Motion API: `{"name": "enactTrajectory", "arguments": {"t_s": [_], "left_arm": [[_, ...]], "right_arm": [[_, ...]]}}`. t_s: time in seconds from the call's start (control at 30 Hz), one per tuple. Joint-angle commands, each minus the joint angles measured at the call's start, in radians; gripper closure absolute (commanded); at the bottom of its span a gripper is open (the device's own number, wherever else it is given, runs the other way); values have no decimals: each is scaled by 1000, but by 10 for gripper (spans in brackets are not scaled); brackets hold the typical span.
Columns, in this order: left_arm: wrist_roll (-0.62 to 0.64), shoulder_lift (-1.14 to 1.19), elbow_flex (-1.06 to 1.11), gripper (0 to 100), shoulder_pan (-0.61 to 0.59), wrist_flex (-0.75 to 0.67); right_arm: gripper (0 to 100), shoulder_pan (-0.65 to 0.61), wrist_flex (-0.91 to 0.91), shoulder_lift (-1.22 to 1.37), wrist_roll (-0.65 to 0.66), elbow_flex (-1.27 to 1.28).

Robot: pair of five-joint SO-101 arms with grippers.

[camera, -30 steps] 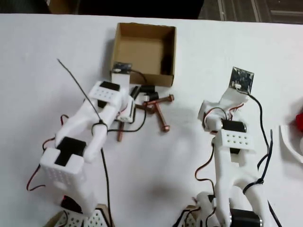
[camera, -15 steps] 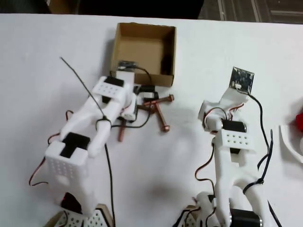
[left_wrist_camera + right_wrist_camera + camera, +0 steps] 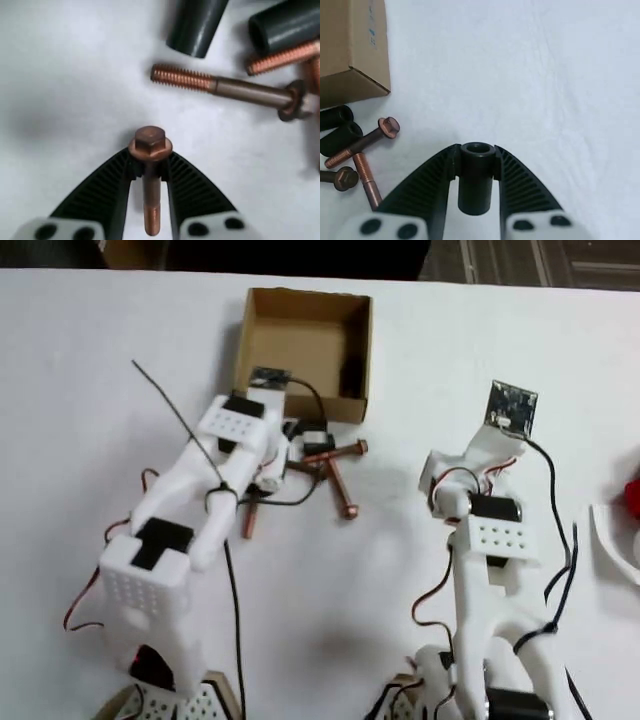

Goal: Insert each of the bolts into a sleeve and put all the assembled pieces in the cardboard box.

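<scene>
My left gripper [image 3: 150,167] is shut on a copper bolt [image 3: 150,145], gripping the shaft just behind the hex head, low over the table. Beyond it lie a loose bolt [image 3: 225,89] and two black sleeves [image 3: 197,22] [image 3: 285,25]. My right gripper [image 3: 476,165] is shut on a black sleeve [image 3: 476,177] whose open bore points up towards the wrist camera. From above, the left arm [image 3: 235,435] sits over the pile of bolts [image 3: 335,452] just in front of the cardboard box [image 3: 305,295]. The right arm [image 3: 490,530] stands apart on bare table.
The box [image 3: 350,45] is open at the top. More bolts [image 3: 362,142] and sleeves [image 3: 337,135] lie by its near corner. The bolt [image 3: 249,517] in my left gripper pokes out beside the left arm. A white object [image 3: 610,540] sits at the right table edge.
The left arm has shifted slightly towards the box and the bolt pile. The right arm has stayed still.
</scene>
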Motion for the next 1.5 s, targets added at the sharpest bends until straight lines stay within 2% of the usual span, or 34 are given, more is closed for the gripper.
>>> {"name": "enactTrajectory", "arguments": {"t_s": [0.0,0.07,0.13,0.37,0.53,0.6,0.77,0.83,0.9,0.97,1.03,1.13,1.27,1.4,1.47], "left_arm": [[-9,-221,-18,976,25,-5],[-11,-327,44,976,26,-74],[-11,-437,154,976,26,-199],[-9,-861,693,976,20,-864],[2,-961,862,976,-29,-1165],[8,-965,886,976,-46,-1240],[118,-968,909,976,-57,-1421],[118,-968,909,976,-58,-1475],[115,-967,911,976,-60,-1514],[58,-961,912,976,-54,-1556],[-2,-961,932,976,-43,-1617],[-89,-961,1007,976,-23,-1780],[-115,-967,1095,975,35,-1955],[-84,-959,1079,975,129,-1972],[-58,-959,1040,974,166,-1912]], "right_arm": [[978,-44,12,-133,9,23],[978,-65,4,-203,9,74],[978,-93,-28,-257,9,124],[978,-151,-145,-308,9,209],[978,-148,-191,-309,49,210],[978,-154,-193,-309,84,213],[978,-156,-271,-311,95,239],[978,-162,-403,-309,95,279],[978,-185,-622,-308,95,351],[978,-237,-863,-306,109,440],[978,-314,-1044,-298,196,520],[978,-390,-1190,-237,315,572],[978,-390,-1305,-96,315,548],[978,-390,-1495,56,316,545],[978,-390,-1596,127,319,546]]}}
